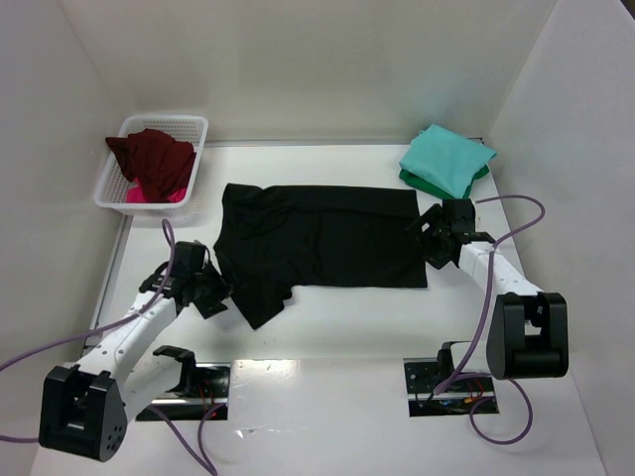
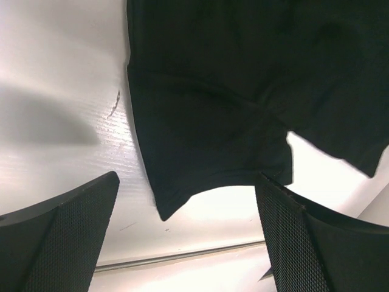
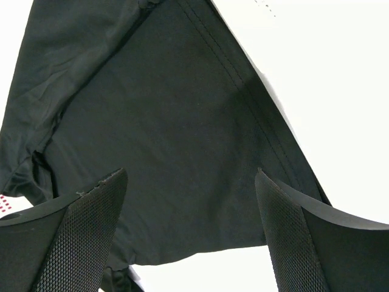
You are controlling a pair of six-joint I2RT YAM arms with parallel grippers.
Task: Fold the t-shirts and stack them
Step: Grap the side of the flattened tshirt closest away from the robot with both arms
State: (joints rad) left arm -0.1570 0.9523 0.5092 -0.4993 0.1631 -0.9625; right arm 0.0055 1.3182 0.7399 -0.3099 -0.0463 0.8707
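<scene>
Left pincer (image 1: 205,289): released, jaws spread wide, nothing between them. Sits at the near-left sleeve of the black t-shirt (image 1: 317,233); its wrist view shows the sleeve corner lying flat just ahead.

Right pincer (image 1: 435,238): also released and empty, poised at the shirt's right edge, cloth filling its wrist view.

Judgement: one arm at each end suits a two-handed fold of a garment this broad.

Black shirt lies spread sideways mid-bench, left part rumpled.

Teal t-shirt (image 1: 447,159), folded, rests on a dark green one (image 1: 421,181) at far right, probably the stack begun.

Maroon t-shirt (image 1: 151,157) and pink t-shirt (image 1: 149,195) wait in the white basket (image 1: 165,120), far left.

Bench (image 1: 337,322) is white and glossy; plain white walls (image 1: 298,59) enclose it.
</scene>
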